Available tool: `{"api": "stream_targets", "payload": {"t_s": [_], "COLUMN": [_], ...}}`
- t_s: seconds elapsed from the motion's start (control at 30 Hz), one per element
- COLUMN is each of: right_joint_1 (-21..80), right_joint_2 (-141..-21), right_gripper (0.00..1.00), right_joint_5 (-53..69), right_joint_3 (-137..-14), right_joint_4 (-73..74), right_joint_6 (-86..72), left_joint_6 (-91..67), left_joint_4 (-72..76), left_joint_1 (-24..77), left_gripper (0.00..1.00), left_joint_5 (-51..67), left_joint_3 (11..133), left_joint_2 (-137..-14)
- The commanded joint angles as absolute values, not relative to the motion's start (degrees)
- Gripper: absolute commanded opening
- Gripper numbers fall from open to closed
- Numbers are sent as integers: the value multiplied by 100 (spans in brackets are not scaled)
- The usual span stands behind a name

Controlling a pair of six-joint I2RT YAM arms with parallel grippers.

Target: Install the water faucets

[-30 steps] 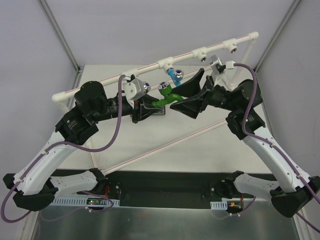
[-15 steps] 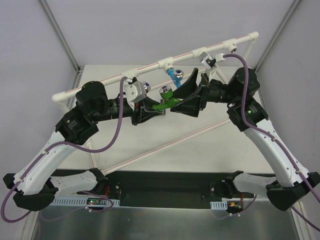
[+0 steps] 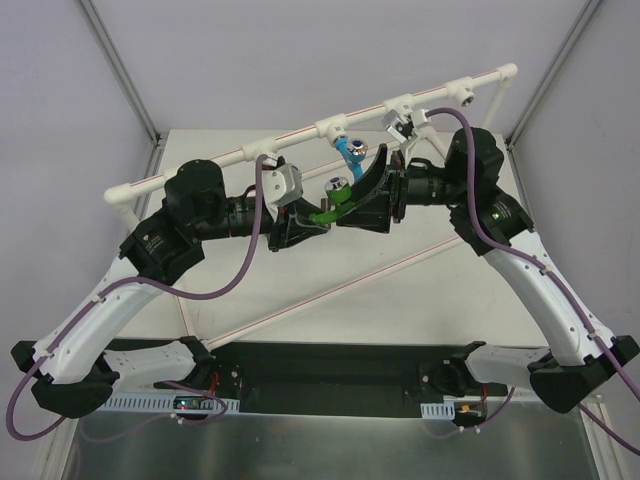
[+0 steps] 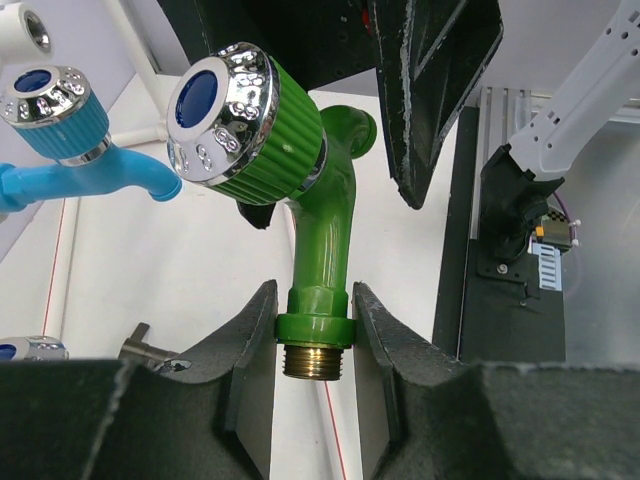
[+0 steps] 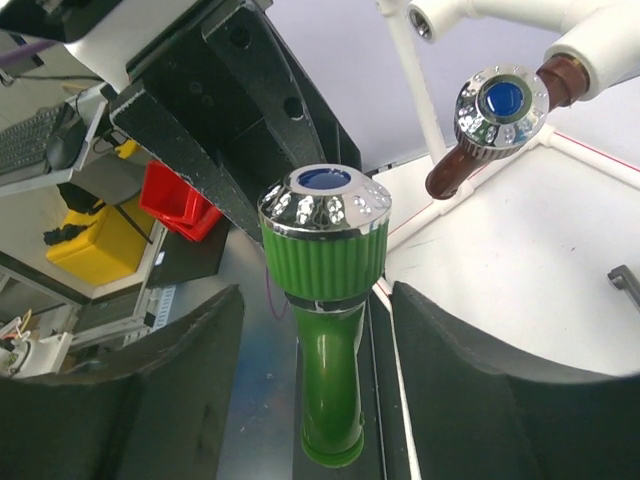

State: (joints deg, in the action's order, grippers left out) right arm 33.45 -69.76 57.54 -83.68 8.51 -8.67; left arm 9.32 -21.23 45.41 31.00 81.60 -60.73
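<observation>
My left gripper [image 3: 312, 220] is shut on the green faucet [image 3: 328, 207], and its fingers clamp the collar just above the brass thread [image 4: 315, 360]. The green faucet [image 4: 300, 170] sticks out from the jaws, its silver cap toward the right arm. My right gripper [image 3: 358, 192] is open, a finger on each side of the green knob [image 5: 325, 240] without touching it. The bright blue faucet [image 3: 350, 152] hangs from a tee of the white pipe frame [image 3: 300, 141]. The reddish-brown faucet [image 5: 480, 130] sits in another tee.
The pipe frame runs diagonally across the back, with open tees at its right end [image 3: 400, 103]. Thin frame pipes [image 3: 330, 285] lie on the white table. Red and yellow bins [image 5: 175, 200] show beyond the table in the right wrist view.
My right gripper has moved down and turned, and its open fingers now straddle the green faucet's knob. My left gripper has shifted slightly down, still holding the faucet.
</observation>
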Motion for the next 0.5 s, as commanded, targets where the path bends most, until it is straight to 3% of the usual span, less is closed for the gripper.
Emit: {"api": "stream_targets", "payload": {"t_s": [0.0,0.4,0.43,0.47], "right_joint_1": [3419,3577,3586,3603], "right_joint_2": [-6987,-6987,-6970,-6952], "right_gripper": [59,37,33,19], "right_joint_5": [5854,5827,5827,5818], "right_joint_3": [-8657,-8771,-8771,-8754], "right_joint_4": [1037,1503,1529,1555], "right_joint_6": [-519,-62,-44,-18], "left_joint_6": [1037,1037,1037,1037], "left_joint_4": [-2021,-2048,-2048,-2048], "left_joint_1": [4553,4562,4562,4562], "left_gripper": [0,0,0,0], "left_joint_5": [3243,3173,3164,3164], "left_joint_3": [8402,8437,8438,8446], "left_joint_2": [-6029,-6003,-6003,-6003]}}
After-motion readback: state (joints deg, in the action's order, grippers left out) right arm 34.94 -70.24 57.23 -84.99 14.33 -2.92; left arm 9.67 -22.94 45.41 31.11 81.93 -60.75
